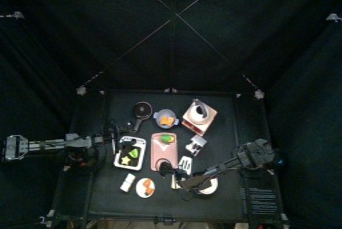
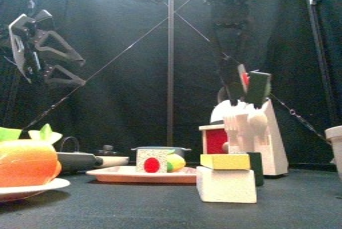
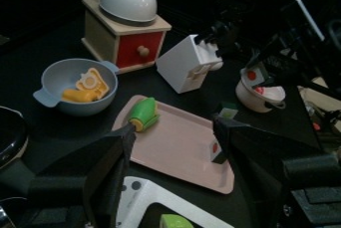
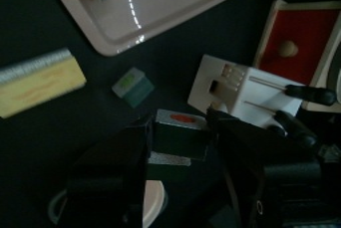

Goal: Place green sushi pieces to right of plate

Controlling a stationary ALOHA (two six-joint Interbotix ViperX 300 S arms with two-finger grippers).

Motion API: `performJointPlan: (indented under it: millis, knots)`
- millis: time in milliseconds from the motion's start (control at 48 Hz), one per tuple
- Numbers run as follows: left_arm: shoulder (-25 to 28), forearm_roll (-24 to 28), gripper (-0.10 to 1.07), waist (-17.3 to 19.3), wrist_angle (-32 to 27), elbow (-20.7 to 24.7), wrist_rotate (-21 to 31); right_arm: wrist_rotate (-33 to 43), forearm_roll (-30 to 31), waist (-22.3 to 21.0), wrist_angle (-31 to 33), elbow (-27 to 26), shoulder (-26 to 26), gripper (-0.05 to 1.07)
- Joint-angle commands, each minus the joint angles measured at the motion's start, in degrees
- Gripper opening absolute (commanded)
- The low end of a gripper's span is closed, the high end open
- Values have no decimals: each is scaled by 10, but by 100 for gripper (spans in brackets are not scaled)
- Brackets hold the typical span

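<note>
The pink plate (image 3: 186, 147) lies mid-table and carries a green sushi roll (image 3: 143, 113) at one end. The front view shows that roll (image 2: 163, 162) on the plate (image 2: 120, 175). My left gripper (image 3: 173, 157) hovers open left of the white tray with nothing in it. A small green piece (image 4: 132, 85) lies on the black table beside the plate (image 4: 134, 13). My right gripper (image 4: 182, 129) is closed on a white piece with red and dark layers (image 4: 177, 138). That piece sits between the jaws, apparently gripped. From above, the right gripper (image 1: 191, 171) is just right of the plate (image 1: 163, 153).
A white knife block (image 3: 190, 63), a wooden box with a white kettle on top (image 3: 127, 33) and a blue bowl (image 3: 74, 83) stand behind the plate. A white bowl (image 3: 260, 91) sits to the right. A yellow and white piece (image 4: 38, 81) lies on the table.
</note>
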State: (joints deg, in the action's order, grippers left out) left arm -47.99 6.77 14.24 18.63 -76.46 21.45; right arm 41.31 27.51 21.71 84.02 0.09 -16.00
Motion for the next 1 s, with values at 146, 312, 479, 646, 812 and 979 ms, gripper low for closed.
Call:
performJointPlan:
  millis: [146, 312, 479, 646, 812, 979]
  knots:
    - [1, 0, 96, 3, 3, 6, -1, -33, -19, 3, -29, 53, 20, 66]
    - [1, 0, 96, 3, 3, 6, -1, -47, -19, -1, -77, 86, 27, 65]
    - [1, 0, 96, 3, 3, 6, -1, -52, -18, -4, -125, 122, 30, 65]
    - [1, 0, 96, 3, 3, 5, -1, -52, -16, -10, -147, 144, 30, 65]
    - [1, -1, 96, 3, 3, 5, -1, -53, -2, -11, -156, 144, 30, 67]
    - [1, -1, 96, 3, 3, 5, -1, -53, -3, -15, -178, 144, 30, 67]
